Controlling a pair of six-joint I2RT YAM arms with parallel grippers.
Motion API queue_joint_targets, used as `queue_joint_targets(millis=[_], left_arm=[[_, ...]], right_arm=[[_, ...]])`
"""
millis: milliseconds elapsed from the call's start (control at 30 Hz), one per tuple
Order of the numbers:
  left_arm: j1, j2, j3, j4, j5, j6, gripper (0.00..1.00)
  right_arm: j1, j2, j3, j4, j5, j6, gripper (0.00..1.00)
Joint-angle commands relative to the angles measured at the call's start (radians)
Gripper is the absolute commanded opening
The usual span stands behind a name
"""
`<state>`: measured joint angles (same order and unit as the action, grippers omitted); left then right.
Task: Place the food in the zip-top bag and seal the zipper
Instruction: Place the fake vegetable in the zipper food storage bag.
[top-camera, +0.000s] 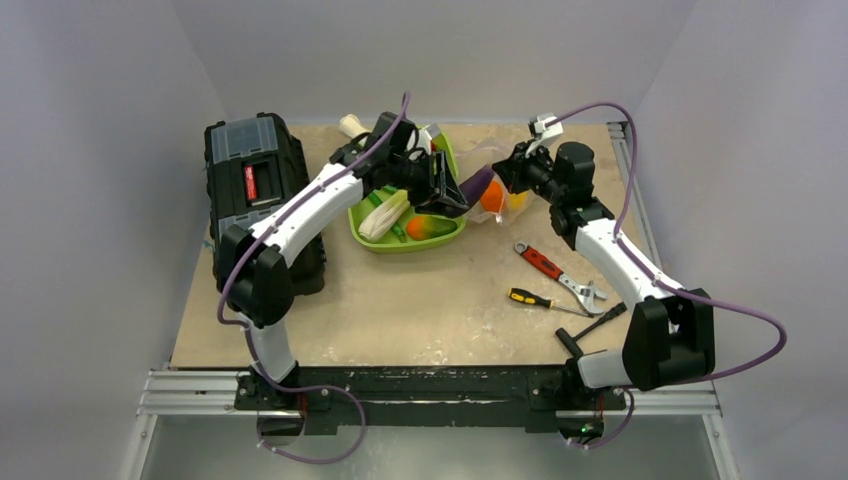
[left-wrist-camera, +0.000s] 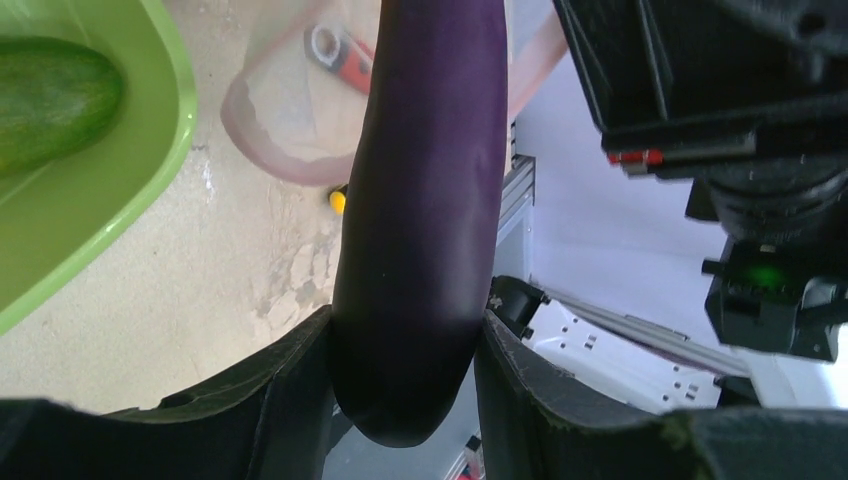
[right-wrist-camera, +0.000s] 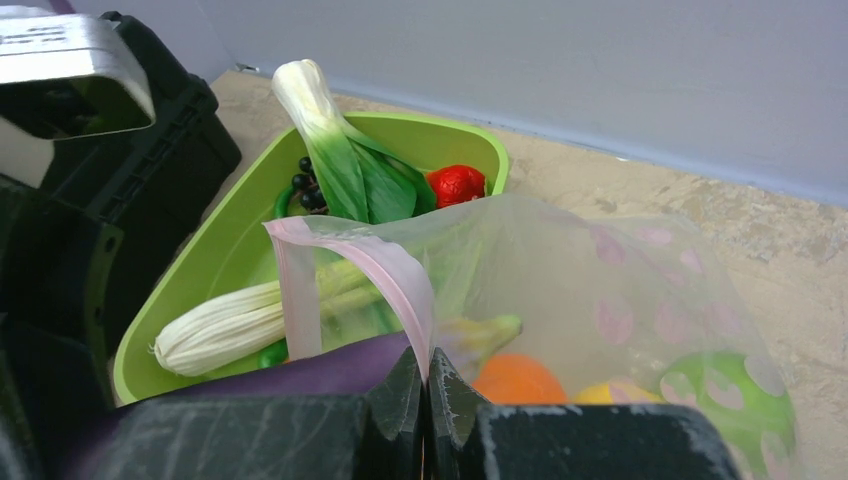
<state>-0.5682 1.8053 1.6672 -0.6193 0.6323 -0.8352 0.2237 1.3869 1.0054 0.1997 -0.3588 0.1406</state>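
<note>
My left gripper (top-camera: 452, 196) is shut on a purple toy eggplant (left-wrist-camera: 425, 200), which also shows in the top view (top-camera: 478, 181), its far end at the mouth of the zip-top bag (right-wrist-camera: 590, 290). My right gripper (right-wrist-camera: 427, 385) is shut on the bag's pale pink zipper strip (right-wrist-camera: 385, 275) and holds the mouth open. An orange piece (right-wrist-camera: 515, 380), a yellow piece (right-wrist-camera: 615, 393) and a green piece (right-wrist-camera: 735, 395) lie inside the bag. The bag shows in the top view (top-camera: 497, 170) right of the green tray (top-camera: 400, 243).
The green tray (right-wrist-camera: 215, 270) holds a bok choy (right-wrist-camera: 335, 150), a white leafy vegetable (right-wrist-camera: 230, 325), a red piece (right-wrist-camera: 457, 184) and dark berries. A black toolbox (top-camera: 250, 180) stands at the left. A wrench (top-camera: 552, 268), a screwdriver (top-camera: 545, 300) and a hammer (top-camera: 590, 328) lie at the right front.
</note>
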Motion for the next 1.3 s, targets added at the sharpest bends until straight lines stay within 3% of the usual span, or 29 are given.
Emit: queue_joint_targets(millis=[0,133,367,600,800,1100,1267], left_arm=[[-0.002,0.076,0.141,-0.021,-0.021,-0.035,0.22],[-0.002,0.154,0.245,-0.052,-0.036,-0.068,0.36],[0.000,0.308,0.397,-0.069,-0.015,-0.125,0.49],[0.010,0.330,0.408,-0.064,-0.041,-0.142,0.70],[0.019,0.232,0.277,-0.050,-0.062,-0.083,0.71],[0.031,-0.051,-0.044,0.037,-0.092,0.052,0.69],[0.036,-0.221,-0.222,0.018,-0.225,0.145,0.69]], right_arm=[[0.006,-0.038,-0.004,0.055,-0.022,-0.013,0.00],[0.006,-0.039,-0.002,0.051,-0.019,-0.015,0.00],[0.006,-0.035,-0.002,0.050,-0.018,-0.017,0.00],[0.005,-0.033,-0.002,0.049,-0.011,-0.021,0.00],[0.006,-0.031,-0.001,0.049,-0.011,-0.019,0.00],[0.006,-0.023,0.001,0.050,-0.012,-0.014,0.00],[0.005,-0.024,0.001,0.049,-0.012,-0.012,0.00]])
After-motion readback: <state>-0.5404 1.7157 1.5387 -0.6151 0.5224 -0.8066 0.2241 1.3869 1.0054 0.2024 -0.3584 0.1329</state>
